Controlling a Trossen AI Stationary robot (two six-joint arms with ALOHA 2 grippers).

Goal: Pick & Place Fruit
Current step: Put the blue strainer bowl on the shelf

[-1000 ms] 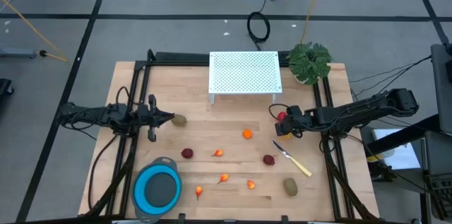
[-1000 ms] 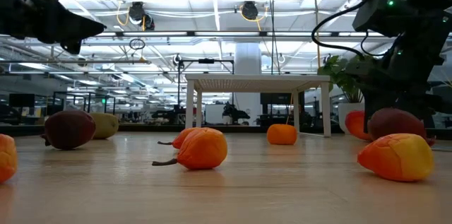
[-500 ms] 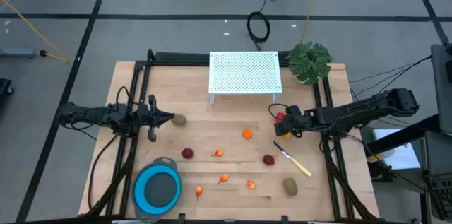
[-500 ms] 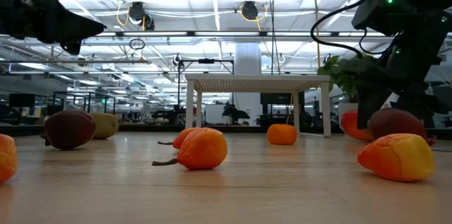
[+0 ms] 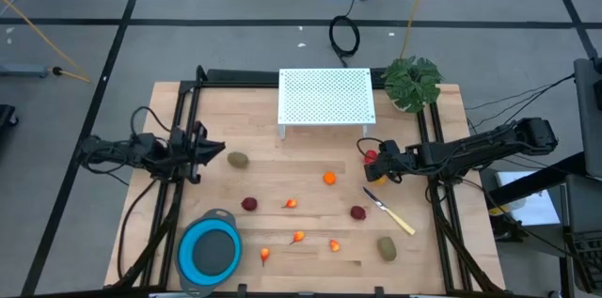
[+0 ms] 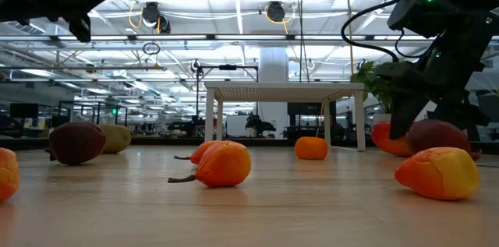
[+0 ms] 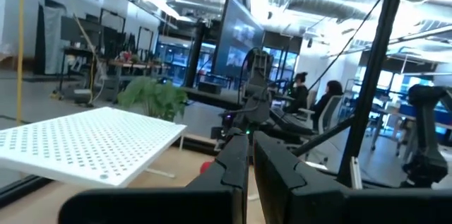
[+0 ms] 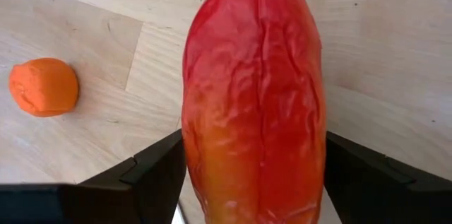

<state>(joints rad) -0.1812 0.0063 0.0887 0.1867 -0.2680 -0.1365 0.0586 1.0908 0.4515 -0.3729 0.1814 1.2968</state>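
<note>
The elongated red-yellow fruit [image 8: 254, 104] lies on the wooden table at the right [image 5: 374, 156]. My right gripper [image 5: 373, 164] slants down over it, open, with one finger [image 8: 152, 174] on each long side. On the left my left gripper [image 5: 216, 153] is shut on nothing, raised above the table and pointing about level across it [image 7: 251, 143]. A brown-green oval [image 5: 239, 159] lies just past it. Two dark red balls [image 5: 249, 204] [image 5: 358, 211], a second oval [image 5: 387, 247], an orange ball [image 5: 329, 179] and several orange-red bits [image 5: 298, 237] lie scattered on the table. My right gripper straddles the red-yellow fruit's long sides [image 8: 194, 146], slanting down from the table's right. Its fingers run along the fruit. I cannot tell whether they touch it. The fruit rests on the table.
A round blue bowl [image 5: 209, 251] stands near the front left edge. A pale-handled knife [image 5: 390, 211] lies right of centre. A white perforated rack [image 5: 325, 99] and a potted plant [image 5: 412, 82] stand at the back. Bare wood shows in the table's middle.
My left gripper has risen and tipped its shut fingers up from slightly downward to about level. My right gripper has stayed in place and spread its fingers. In the low view one finger has swung away and more of the red-yellow fruit shows.
</note>
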